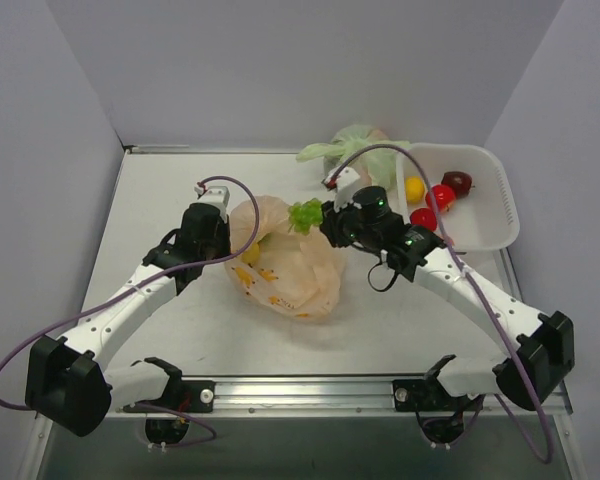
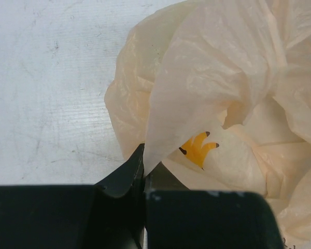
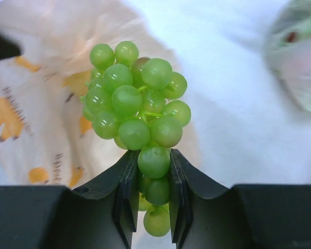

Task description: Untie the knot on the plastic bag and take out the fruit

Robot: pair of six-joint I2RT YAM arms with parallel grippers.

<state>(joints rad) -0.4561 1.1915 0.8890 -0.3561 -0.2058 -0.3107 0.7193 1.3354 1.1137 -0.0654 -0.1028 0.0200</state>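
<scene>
The peach-orange plastic bag [image 1: 285, 262] lies mid-table, open at its top; no tied knot shows. My left gripper [image 1: 232, 232] is shut on a fold of the bag's film [image 2: 197, 83] at its left edge. My right gripper [image 1: 325, 220] is shut on the green grape bunch [image 1: 305, 214], holding it just above the bag's upper right edge; in the right wrist view the grapes [image 3: 137, 111] sit between the pads. A yellow fruit [image 1: 414, 189] and three red ones [image 1: 441, 196] lie in the white basket [image 1: 495, 200].
A pale green tied bag [image 1: 357, 146] lies at the back, next to the white basket at the right. Cables loop over both arms. The table's walls stand close on the left, back and right.
</scene>
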